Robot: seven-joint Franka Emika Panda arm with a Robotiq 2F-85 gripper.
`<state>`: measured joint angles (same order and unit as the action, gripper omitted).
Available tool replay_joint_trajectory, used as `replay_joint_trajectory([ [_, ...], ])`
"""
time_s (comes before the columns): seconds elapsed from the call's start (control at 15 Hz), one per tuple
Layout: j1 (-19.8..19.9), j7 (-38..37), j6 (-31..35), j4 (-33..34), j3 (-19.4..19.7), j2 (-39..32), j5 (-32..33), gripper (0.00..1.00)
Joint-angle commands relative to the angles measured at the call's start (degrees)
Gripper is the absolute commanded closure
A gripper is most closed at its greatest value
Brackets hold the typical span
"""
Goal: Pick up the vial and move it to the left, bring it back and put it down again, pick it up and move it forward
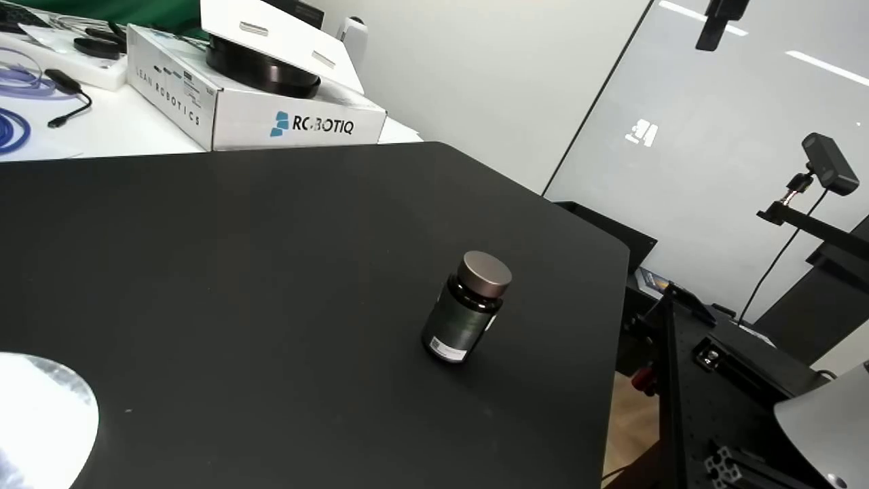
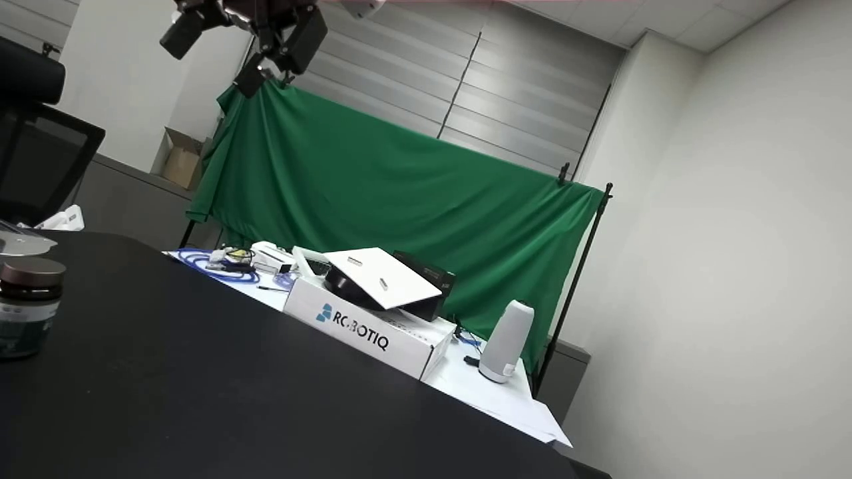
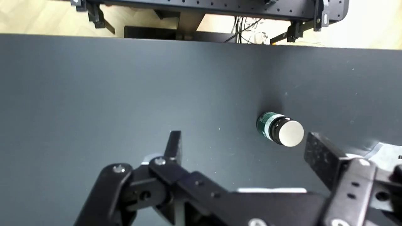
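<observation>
Inward from the table [image 3: 94,94] edge by the perforated rail [image 3: 289,6], wrist view, our vial [image 3: 280,129] stands off-centre below our wide-spread gripper [image 3: 245,140]. We'd guess a grab's due: centre first, then straight down. In an exterior view the matte-looking black table has rounded corners, Robotiq box [image 1: 285,132] past the far edge; in an exterior view a green curtain [image 2: 399,219] hangs behind that.

Fingers [image 3: 322,158] | spread wide apart | pointing downward | at top of both exterior views
</observation>
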<state>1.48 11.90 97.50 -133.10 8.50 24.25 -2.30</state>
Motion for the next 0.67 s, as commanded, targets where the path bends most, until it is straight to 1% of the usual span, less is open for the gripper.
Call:
replay_joint_trajectory([
  [0.0, -1.71, -1.7, 9.18, -3.96, -4.42, 1.0, -0.85, 0.0],
  [0.13, -3.31, -2.83, 14.81, -6.56, -7.21, 0.71, -1.07, 0.0],
  [0.33, -5.83, -4.41, 20.98, -10.54, -10.65, -0.39, -1.9, 0.0],
  [0.47, -7.4, -4.17, 25.96, -13.6, -11.89, -1.16, -2.56, 0.0],
  [0.6, -8.74, -2.52, 31.51, -16.04, -12.49, -3.47, -2.76, 0.0],
])
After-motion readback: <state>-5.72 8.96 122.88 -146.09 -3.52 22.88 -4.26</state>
